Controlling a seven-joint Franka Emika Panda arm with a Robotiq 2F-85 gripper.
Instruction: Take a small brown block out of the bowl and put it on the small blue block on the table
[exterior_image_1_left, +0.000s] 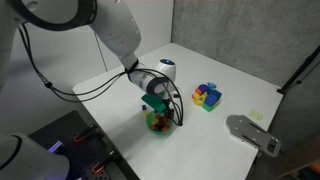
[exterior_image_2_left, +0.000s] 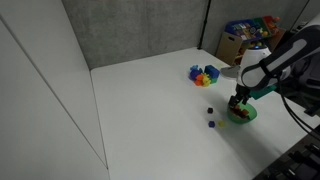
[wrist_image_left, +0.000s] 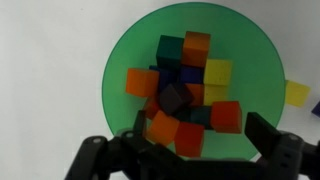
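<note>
**Tool:** my Robotiq gripper (wrist_image_left: 198, 140), jaws spread wide and empty, poised directly over the small round translucent green bowl (wrist_image_left: 120, 60).

**Bowl:** close to a tabletop edge in both exterior views, heaped with orange, yellow, red and green cubes.

**Target:** the small dark brown block (wrist_image_left: 175, 97), near the heap's middle, hemmed in by neighbours.

**Step:** the pick, with nothing lifted yet.

**Next, as I judge it:** centre on that cube, descend, and close without catching the others.

**Unclear:**
- two tiny dark cubes (exterior_image_2_left: 209, 110) lie inward from the bowl; either may be the blue one, too small to tell
- my finger bases are cut off at the wrist view's lower border
</note>
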